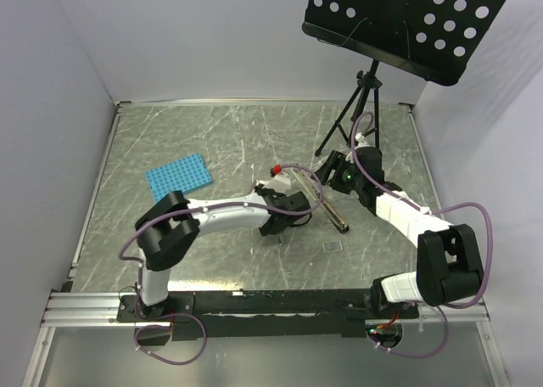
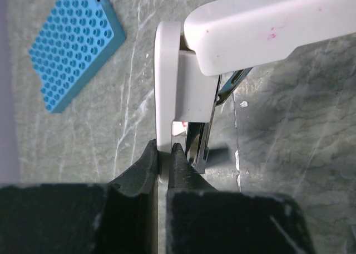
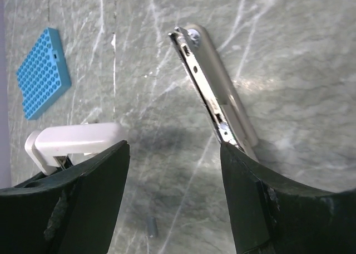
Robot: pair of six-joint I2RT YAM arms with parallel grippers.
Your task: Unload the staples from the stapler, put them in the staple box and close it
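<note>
White plastic and narrow, the small stapler (image 2: 267,25) is swung wide open, and a long silvery metal object lies apart from it on the table. The left gripper (image 2: 165,149) is clamped tight on the thin white end plate of the stapler, directly between its two dark fingertips. The white top cover reaches away above and to the right of these fingers.

The right gripper (image 3: 171,148) has its jaws spread wide and grips nothing. The long metal object lies ahead of it, and its near end comes just beside the right finger; whether it touches, I cannot tell. Whether staples remain in the stapler is also not visible. A tiny grey strip (image 3: 151,227) lies on the green-grey marbled table (image 3: 289,42) just below the open jaws. It may be the staples, but it is too small to be sure. A blue perforated plastic rack (image 2: 72,42) lies well apart, far to the left of both grippers.

I judge the risks so: the left hold is only on a thin edge, so a push from the right fingers on the stapler can turn it in the grip or pull it out. If the right jaws close beside the stapler's channel and not around it, they may bend it. Loose staples can also scatter on the table.
</note>
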